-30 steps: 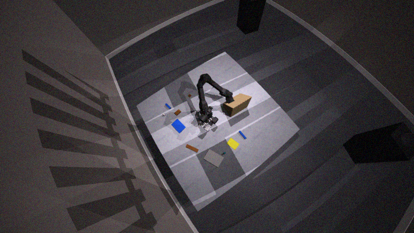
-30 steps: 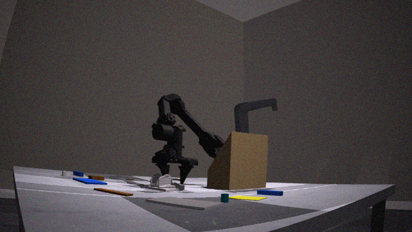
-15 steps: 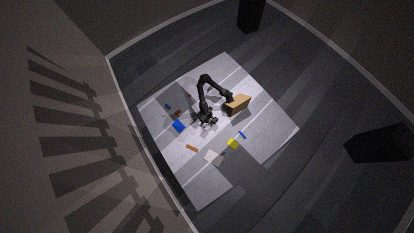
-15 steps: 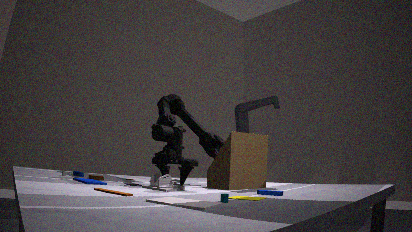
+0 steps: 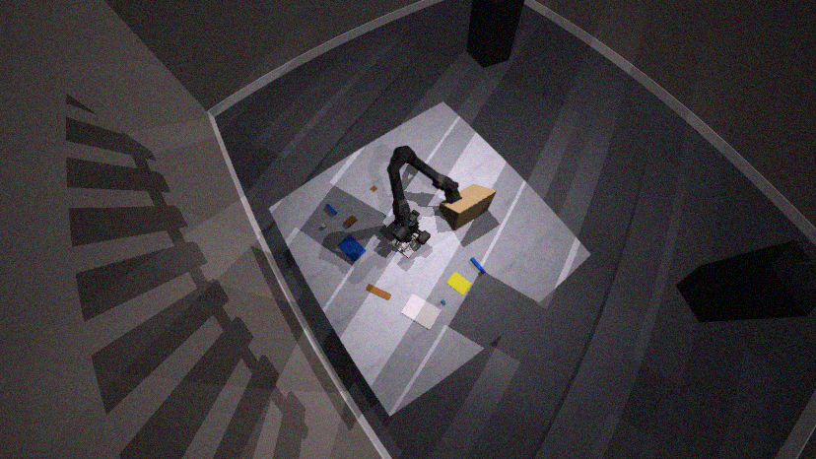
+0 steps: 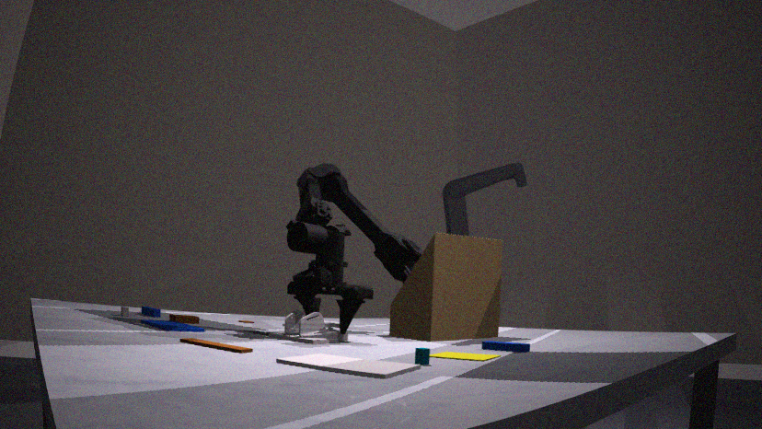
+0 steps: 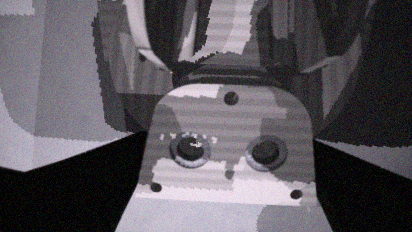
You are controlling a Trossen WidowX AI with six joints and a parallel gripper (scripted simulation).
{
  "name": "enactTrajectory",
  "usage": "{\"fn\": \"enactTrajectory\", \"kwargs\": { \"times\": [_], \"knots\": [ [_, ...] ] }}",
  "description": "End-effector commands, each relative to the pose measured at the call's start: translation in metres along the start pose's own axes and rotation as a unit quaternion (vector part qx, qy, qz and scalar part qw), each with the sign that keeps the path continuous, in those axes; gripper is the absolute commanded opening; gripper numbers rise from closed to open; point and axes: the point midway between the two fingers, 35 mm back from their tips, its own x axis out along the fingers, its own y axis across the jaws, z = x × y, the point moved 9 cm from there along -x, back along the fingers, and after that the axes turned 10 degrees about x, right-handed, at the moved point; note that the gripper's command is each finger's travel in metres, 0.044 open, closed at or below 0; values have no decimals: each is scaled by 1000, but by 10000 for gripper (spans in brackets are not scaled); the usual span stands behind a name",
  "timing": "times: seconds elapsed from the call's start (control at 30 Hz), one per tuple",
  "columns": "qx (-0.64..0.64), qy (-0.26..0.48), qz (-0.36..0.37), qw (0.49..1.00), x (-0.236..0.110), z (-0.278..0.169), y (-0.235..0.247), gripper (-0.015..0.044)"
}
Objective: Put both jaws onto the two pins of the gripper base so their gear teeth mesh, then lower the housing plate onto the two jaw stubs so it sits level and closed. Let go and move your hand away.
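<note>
My gripper points down over the gripper base and is shut on the housing plate. The pale housing plate spans between the two black fingers in the wrist view. Dark round shapes fill its two ringed holes. It looks roughly level, but I cannot tell whether it sits fully down on the stubs. Two pale curved jaws show beyond the plate and also in the exterior view. The low pale base lies on the table under them. Pins and gear teeth are hidden or too small to tell.
A tall tan block stands right of the arm. A blue plate lies left of the gripper. An orange strip, a white slab, a teal piece, a yellow square and a blue bar lie toward the front.
</note>
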Motion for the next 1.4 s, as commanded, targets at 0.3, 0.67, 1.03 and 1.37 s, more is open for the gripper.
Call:
{"fn": "enactTrajectory", "kwargs": {
  "times": [0.3,0.67,1.03,1.37],
  "knots": [
    [-2,-1,-2,1000,3,0,0,351],
    [-2,-1,-2,1000,5,0,0,351],
    [-2,-1,-2,1000,8,0,0,351],
    [-2,-1,-2,1000,8,0,0,351]
  ]
}}
